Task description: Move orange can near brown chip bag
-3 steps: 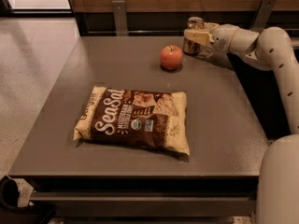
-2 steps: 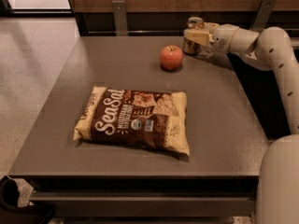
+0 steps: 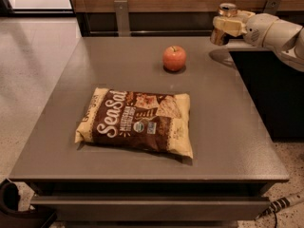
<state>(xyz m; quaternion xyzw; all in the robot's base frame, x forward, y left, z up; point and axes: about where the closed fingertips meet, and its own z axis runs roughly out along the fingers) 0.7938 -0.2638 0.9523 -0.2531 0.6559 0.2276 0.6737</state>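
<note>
One orange can (image 3: pixel 219 35). One brown chip bag (image 3: pixel 137 122). One apple (image 3: pixel 174 58). One tabletop (image 3: pixel 228 127). One gripper (image 3: pixel 227 25), above the tabletop's far right corner, fingers clamped round the orange can.

"Sea Salt" on the brown chip bag (image 3: pixel 135 121) is the only wording that can be read.
The large white script runs slantwise across the bag's dark centre, as the bag lies flat on the surface (image 3: pixel 228 113). Beside the script sit several lines of smaller white print that are too fine to read. Next to them are a small round seal and a small square label, the seal possibly an organic mark, though its letters cannot be made out. The gripper (image 3: pixel 224 26) is over the far right corner of the surface, its fingers clasped around the orange can (image 3: pixel 218 36), which shows no legible brand or lettering.
</note>
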